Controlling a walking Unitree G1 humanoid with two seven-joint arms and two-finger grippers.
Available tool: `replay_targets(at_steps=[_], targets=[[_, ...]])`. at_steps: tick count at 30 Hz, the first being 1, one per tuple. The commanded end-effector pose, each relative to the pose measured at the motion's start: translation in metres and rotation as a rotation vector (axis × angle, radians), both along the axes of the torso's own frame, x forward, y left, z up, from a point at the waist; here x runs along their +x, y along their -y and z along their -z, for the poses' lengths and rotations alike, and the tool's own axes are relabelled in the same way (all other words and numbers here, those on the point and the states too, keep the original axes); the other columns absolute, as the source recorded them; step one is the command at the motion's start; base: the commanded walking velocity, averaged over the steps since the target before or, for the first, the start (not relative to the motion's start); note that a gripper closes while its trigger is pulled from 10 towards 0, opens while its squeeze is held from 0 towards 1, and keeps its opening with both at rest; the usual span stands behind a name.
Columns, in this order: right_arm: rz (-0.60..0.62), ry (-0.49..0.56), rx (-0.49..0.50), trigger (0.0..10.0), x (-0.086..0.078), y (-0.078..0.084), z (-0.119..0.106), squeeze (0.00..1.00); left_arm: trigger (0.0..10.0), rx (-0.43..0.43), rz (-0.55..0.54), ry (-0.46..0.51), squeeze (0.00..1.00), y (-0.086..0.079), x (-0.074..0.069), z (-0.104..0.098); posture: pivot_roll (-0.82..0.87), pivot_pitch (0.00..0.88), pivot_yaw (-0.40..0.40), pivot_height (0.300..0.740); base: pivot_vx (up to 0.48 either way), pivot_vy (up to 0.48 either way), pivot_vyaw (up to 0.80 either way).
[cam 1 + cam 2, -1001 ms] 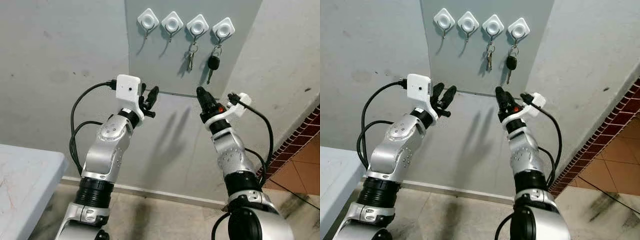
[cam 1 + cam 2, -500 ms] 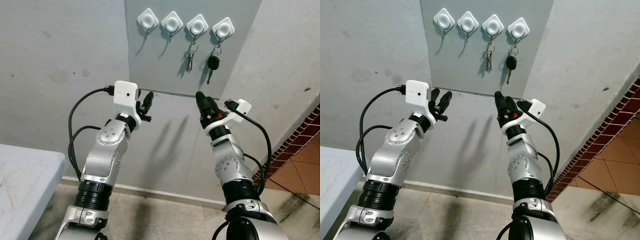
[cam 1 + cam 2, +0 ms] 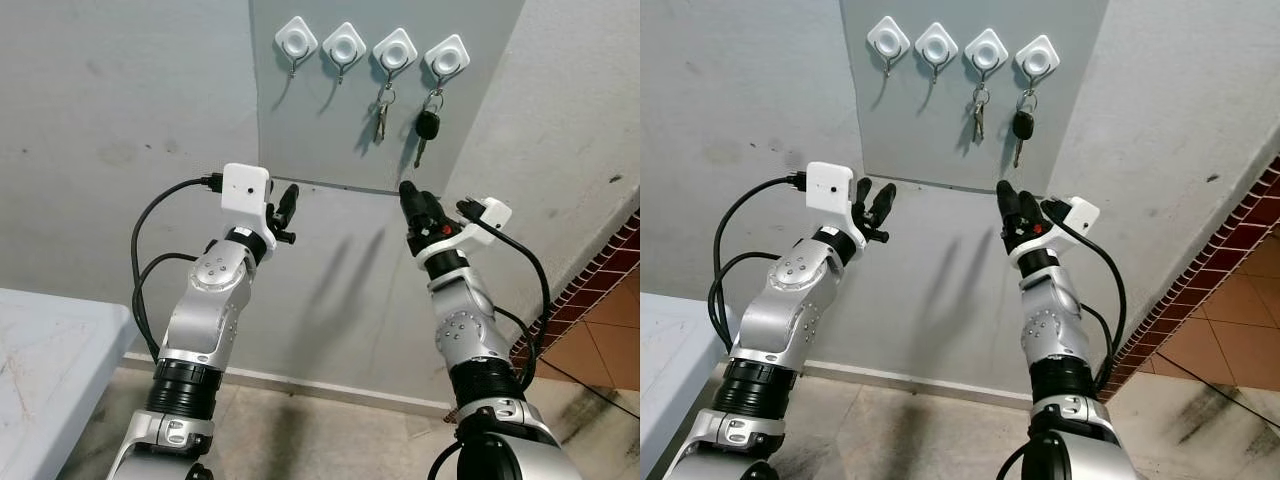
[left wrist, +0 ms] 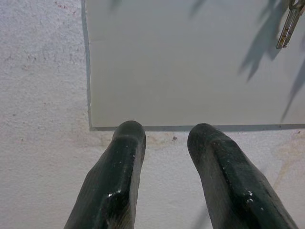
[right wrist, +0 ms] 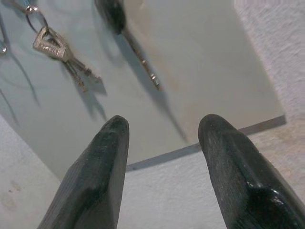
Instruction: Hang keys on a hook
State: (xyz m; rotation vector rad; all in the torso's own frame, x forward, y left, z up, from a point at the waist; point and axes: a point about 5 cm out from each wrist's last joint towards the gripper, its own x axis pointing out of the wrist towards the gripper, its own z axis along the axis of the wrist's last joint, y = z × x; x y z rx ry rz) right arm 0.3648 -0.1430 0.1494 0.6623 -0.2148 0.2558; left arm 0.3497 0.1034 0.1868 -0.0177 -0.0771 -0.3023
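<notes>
Both arms have barely moved below the smooth grey panel (image 3: 385, 95). Four white diamond hooks (image 3: 346, 42) line its top; the steel keys (image 3: 381, 118) and black-headed car key (image 3: 425, 130) hang vertically, above the nearer right gripper (image 3: 409, 195). Left gripper (image 3: 287, 197) and right gripper both gape, empty.

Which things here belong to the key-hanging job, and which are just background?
Job: four white hooks; silver keys; black car key; grey wall panel; right hand; left hand.
Background: grey table; red tiled floor.

The table (image 3: 40, 340) is cut off at the picture's edge.
</notes>
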Motion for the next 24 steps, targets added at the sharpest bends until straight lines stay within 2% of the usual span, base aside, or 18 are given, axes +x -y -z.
replay_targets(at_steps=[1,4,8,10,12,13,20,21,24], targets=[[0.017,0.015,0.006,10.0,0.002,0.003,-0.005,0.0,10.0,0.01,-0.007,0.004,0.0,0.0,0.002,0.0,0.09,0.0,-0.033,0.74,0.0,0.0,0.0],[0.031,0.001,0.006,10.0,0.001,0.006,-0.001,0.0,10.0,0.016,-0.014,-0.004,0.0,-0.001,0.002,0.005,0.09,0.0,-0.032,0.74,0.0,0.0,0.0],[0.083,-0.068,-0.032,10.0,-0.01,0.019,0.024,0.0,10.0,0.042,-0.033,-0.078,0.0,-0.004,-0.001,0.034,0.09,0.0,-0.027,0.74,0.0,0.0,0.0],[0.088,-0.076,-0.033,10.0,-0.011,0.02,0.027,0.0,10.0,0.044,-0.034,-0.085,0.0,-0.004,-0.001,0.036,0.09,0.0,-0.026,0.74,0.0,0.0,0.0],[0.107,-0.106,-0.056,10.0,-0.018,0.024,0.039,0.0,10.0,0.069,-0.051,-0.118,0.0,-0.007,-0.003,0.051,0.09,0.0,-0.024,0.74,0.0,0.0,0.0],[0.114,-0.117,-0.062,10.0,-0.021,0.026,0.043,0.0,10.0,0.054,-0.056,-0.134,0.0,-0.008,-0.004,0.055,0.09,0.0,-0.02,0.74,0.0,0.0,0.0],[0.14,-0.198,-0.114,10.0,-0.038,0.033,0.07,0.0,10.0,0.041,-0.063,-0.171,0.0,-0.014,-0.01,0.079,0.08,0.0,-0.012,0.74,0.0,0.0,0.0],[0.157,-0.237,-0.141,10.0,-0.046,0.037,0.083,0.0,10.0,0.048,-0.064,-0.195,0.0,-0.016,-0.013,0.092,0.08,0.0,-0.007,0.74,0.0,0.0,0.0],[0.177,-0.285,-0.184,10.0,-0.057,0.042,0.097,0.0,10.0,0.06,-0.09,-0.239,0.0,-0.021,-0.018,0.109,0.07,0.0,-0.006,0.74,0.0,0.0,0.0]])
